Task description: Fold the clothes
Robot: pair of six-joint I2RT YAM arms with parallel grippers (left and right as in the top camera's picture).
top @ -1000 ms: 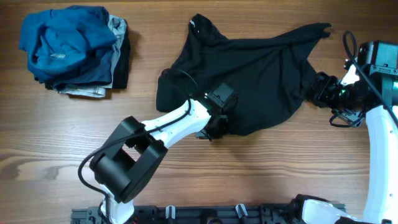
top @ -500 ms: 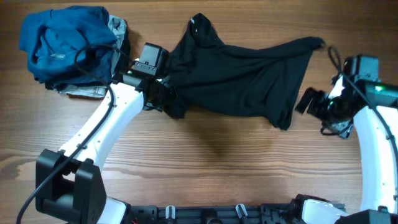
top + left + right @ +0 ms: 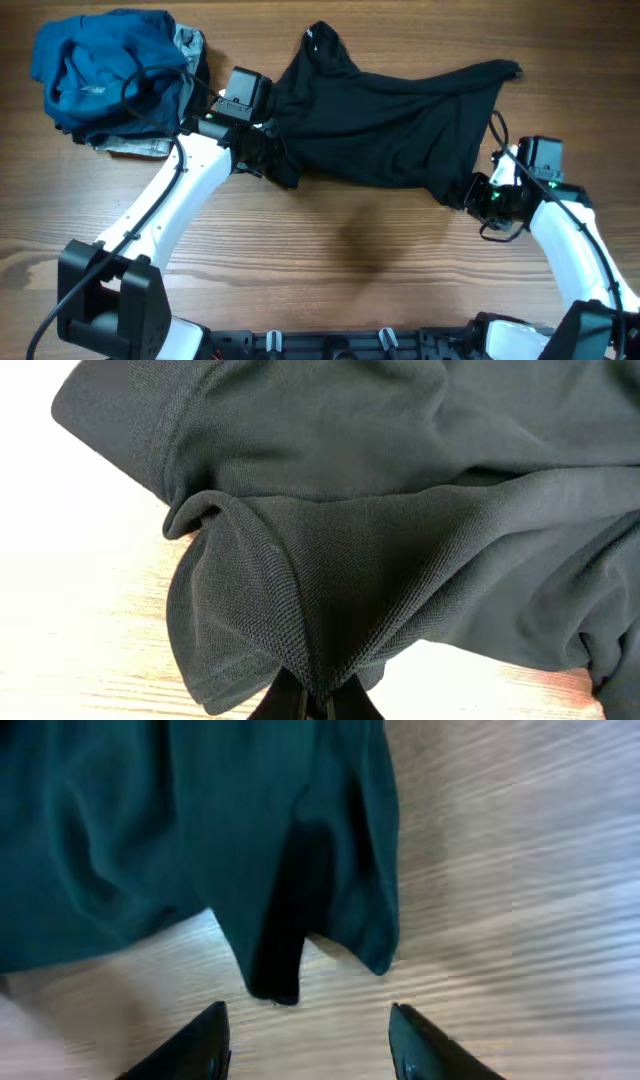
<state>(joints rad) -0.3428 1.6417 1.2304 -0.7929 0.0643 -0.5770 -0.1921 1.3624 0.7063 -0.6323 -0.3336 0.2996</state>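
A black shirt (image 3: pixel 390 120) lies crumpled across the middle and back of the wooden table. My left gripper (image 3: pixel 268 160) holds its left edge. In the left wrist view that gripper (image 3: pixel 315 705) is shut on a pinched fold of the black fabric (image 3: pixel 330 560), which fans out above the jaws. My right gripper (image 3: pixel 478 195) is at the shirt's lower right corner. In the right wrist view it (image 3: pixel 305 1012) stands open, and the hanging corner of the shirt (image 3: pixel 280 960) ends just ahead of the fingertips, with bare wood between them.
A pile of blue and dark clothes (image 3: pixel 100 70) sits at the back left corner, close behind my left arm. Bare wooden table (image 3: pixel 360 260) lies in front of the shirt. The arm bases (image 3: pixel 350 345) line the near edge.
My left gripper carried the shirt's edge from the front middle up to the left, stretching the cloth. My right gripper moved down and left to the shirt's lower right corner, its jaws narrowing.
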